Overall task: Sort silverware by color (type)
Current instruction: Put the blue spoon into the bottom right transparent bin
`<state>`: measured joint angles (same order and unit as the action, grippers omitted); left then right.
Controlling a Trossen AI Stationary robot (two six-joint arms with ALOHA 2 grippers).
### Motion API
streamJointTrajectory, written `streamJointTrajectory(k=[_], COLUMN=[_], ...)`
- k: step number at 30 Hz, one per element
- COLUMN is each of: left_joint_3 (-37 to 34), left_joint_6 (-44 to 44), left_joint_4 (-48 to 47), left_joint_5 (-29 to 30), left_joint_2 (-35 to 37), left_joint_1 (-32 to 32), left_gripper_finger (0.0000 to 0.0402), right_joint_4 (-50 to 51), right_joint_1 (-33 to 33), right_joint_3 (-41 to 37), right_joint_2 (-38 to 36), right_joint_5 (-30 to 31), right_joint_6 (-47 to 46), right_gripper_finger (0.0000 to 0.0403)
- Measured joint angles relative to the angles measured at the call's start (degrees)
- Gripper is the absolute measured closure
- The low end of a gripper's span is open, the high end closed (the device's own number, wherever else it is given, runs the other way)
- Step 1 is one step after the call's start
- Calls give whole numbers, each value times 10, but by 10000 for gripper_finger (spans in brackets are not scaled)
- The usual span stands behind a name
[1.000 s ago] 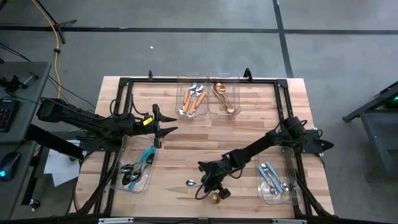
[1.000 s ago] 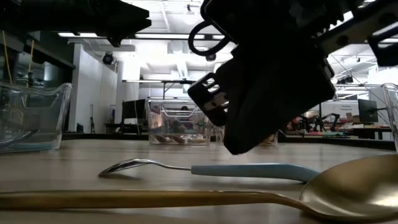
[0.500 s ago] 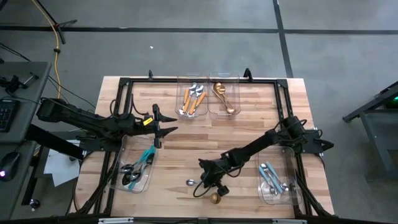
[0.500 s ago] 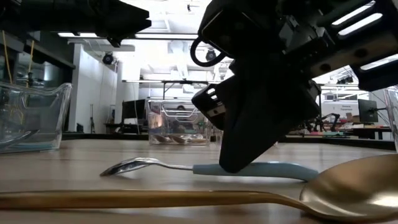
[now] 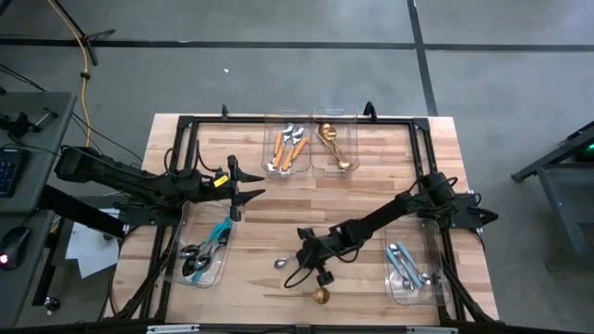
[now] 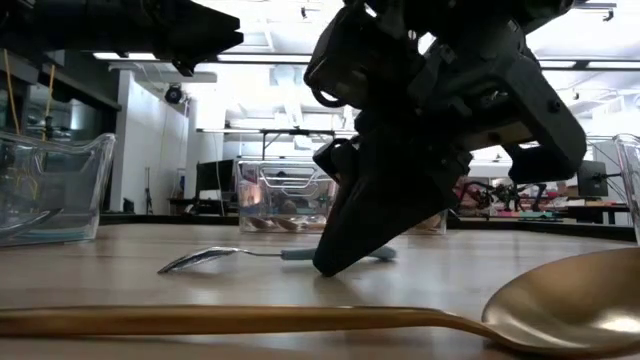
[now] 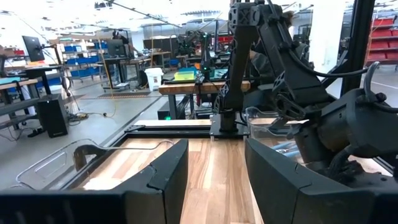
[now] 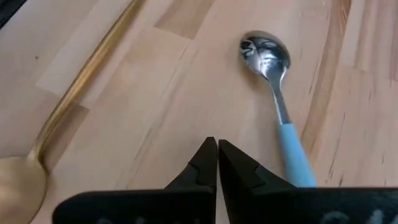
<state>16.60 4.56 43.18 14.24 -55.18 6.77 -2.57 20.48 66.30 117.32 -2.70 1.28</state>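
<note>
The wooden table has lots of bare space in the middle, and a dark frame runs along its edges. I see four clear bins near those edges. The bin by the left edge holds dark spoons with blue handles. At the far edge, one bin holds the orange-handled spoons and the one beside it holds gold spoons. The bin by the right edge holds light-blue-handled spoons.

My right gripper is low over the near middle of the table. Its fingers are pressed together with nothing between them, and the tips sit down at the wood. A loose silver spoon with a light-blue handle lies flat just beside the tips. I cannot tell if they touch it. A loose gold spoon lies near the front edge, apart from the gripper.

My left gripper waits above the left side of the table, with its fingers spread apart and nothing in them.
</note>
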Motion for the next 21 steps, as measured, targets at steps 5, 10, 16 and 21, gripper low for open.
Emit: streamJointTrajectory(k=[5,10,16,21], left_joint_3=[0,0,0,0], left_joint_6=[0,0,0,0], left_joint_4=[0,-1,-2,-2], left_joint_5=[0,0,0,0], left_joint_2=[0,0,0,0], left_joint_1=[0,0,0,0], left_gripper_finger=[254,254,254,254], right_joint_4=[-1,3,-11,-25], right_joint_1=[-10,-19,-26,-26], right_joint_3=[0,-1,0,0], right_joint_2=[0,-9,-37,-31], right_joint_5=[7,2,-43,-54], right_joint_6=[1,2,1,0], right_gripper_finger=[403,403,403,398])
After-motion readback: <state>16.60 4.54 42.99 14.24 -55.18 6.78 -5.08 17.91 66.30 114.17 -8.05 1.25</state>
